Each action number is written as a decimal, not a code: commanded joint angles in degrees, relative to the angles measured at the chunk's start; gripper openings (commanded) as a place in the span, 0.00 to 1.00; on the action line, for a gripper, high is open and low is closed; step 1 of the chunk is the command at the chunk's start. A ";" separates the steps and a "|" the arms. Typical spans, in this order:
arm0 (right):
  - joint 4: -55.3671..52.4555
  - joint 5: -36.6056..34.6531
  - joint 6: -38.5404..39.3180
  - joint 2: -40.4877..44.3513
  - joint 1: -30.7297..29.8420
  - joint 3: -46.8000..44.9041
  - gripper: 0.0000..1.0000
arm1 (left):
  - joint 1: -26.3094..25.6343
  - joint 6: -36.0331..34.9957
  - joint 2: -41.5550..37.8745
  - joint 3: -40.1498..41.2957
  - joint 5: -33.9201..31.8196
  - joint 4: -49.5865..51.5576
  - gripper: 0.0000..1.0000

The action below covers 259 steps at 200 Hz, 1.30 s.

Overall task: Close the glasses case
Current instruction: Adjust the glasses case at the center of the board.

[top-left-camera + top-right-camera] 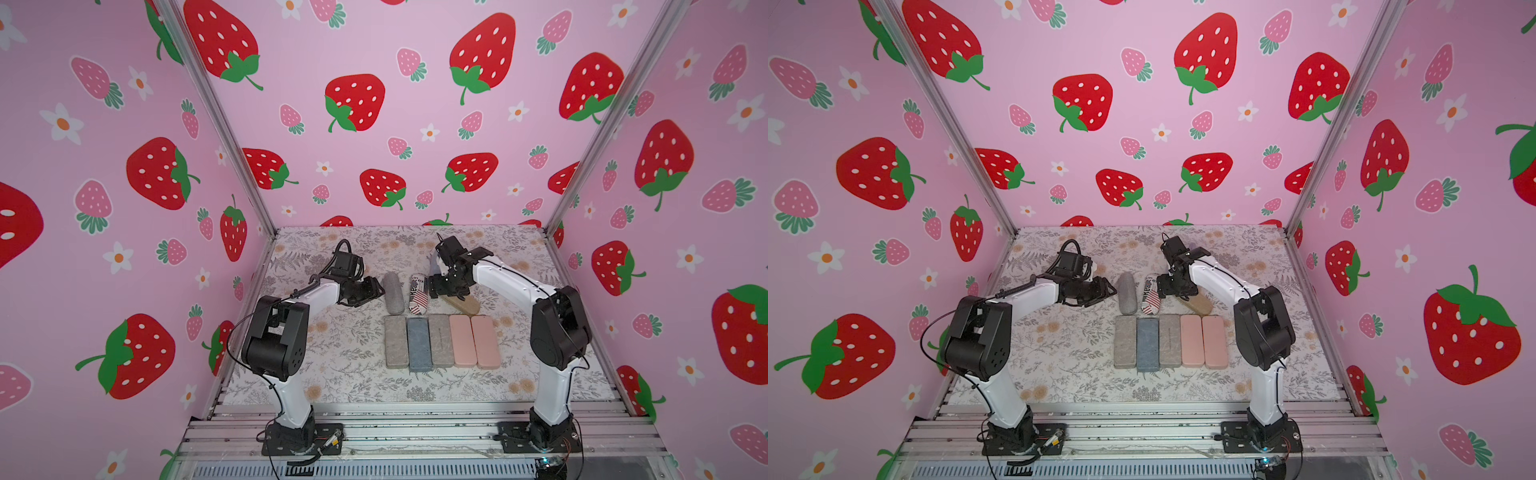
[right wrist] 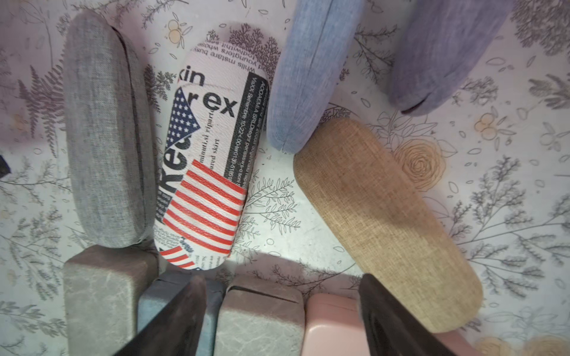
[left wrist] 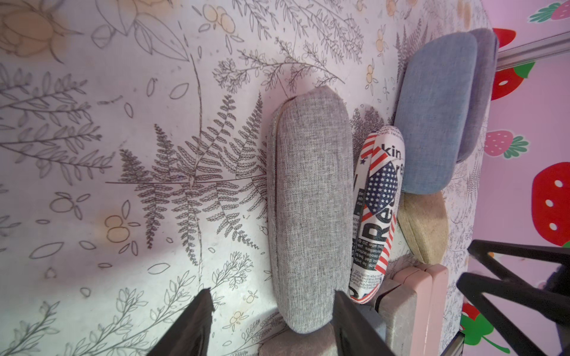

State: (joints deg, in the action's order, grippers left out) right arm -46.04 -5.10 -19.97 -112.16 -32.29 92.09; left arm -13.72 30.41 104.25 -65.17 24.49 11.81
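while the left gripper (image 3: 274, 297) and right gripper (image 2: 282, 279) hover, fingers spread and empty, the flag case (image 2: 206, 160) looks shut; the grey case (image 3: 308, 209) left of it seems ajar and wants pressing next.

High overviews, wrist views near table (image 1: 340, 357)

The grey case (image 2: 108, 132) is matt woven cloth; the flag-print case (image 2: 209, 160) beside it is smooth; the tan case (image 2: 385, 222) is coarse-woven.
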 commanded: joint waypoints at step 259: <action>-9.00 -4.21 14.07 -12.36 8.65 6.94 0.75 | 0.08 0.45 5.04 -3.07 0.64 0.42 0.62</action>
State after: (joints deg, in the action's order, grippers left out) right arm -54.17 -11.18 -6.15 -122.80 -23.99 96.68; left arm -13.72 30.70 108.49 -65.78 24.49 11.84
